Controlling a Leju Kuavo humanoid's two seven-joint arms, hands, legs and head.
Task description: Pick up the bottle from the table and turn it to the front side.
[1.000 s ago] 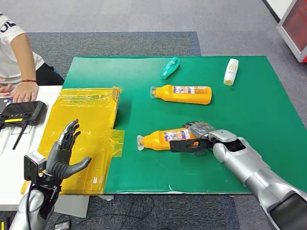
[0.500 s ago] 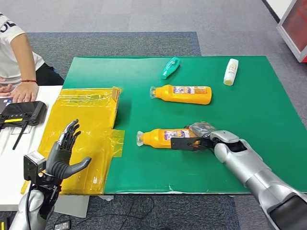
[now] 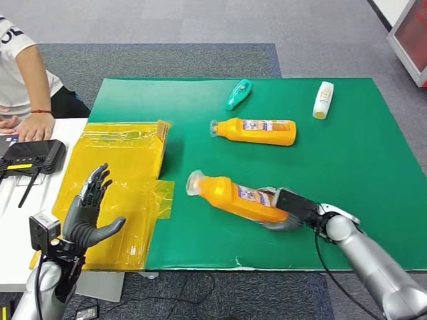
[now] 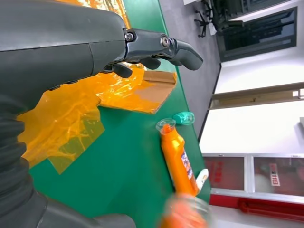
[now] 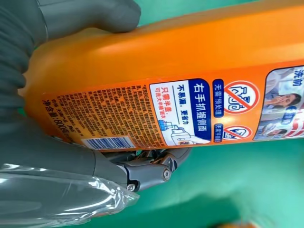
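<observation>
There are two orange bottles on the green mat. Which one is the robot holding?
The nearer orange bottle, gripped at its base by the right hand and angled; the farther orange bottle lies untouched.

Table layout around the two hands

The right hand point(image 3: 287, 212) grips the base end of the near bottle point(image 3: 234, 195), thumb on one side and fingers point(image 5: 154, 166) on the other; the bottle angles away from the fingers toward its cap, over the mat point(image 3: 352, 153). Beyond the fingers lies the second bottle point(image 3: 257, 131) on its side, and farther behind it the small tube point(image 3: 238, 93), with the small white bottle point(image 3: 323, 99) to their right. The left hand point(image 3: 88, 213) hangs with fingers spread over the plastic sheet point(image 3: 121, 173). Beyond and left of its fingertips, the controller point(image 3: 33, 157) rests on the white table point(image 3: 15, 240), a person's hand point(image 3: 35, 125) just behind it.
</observation>
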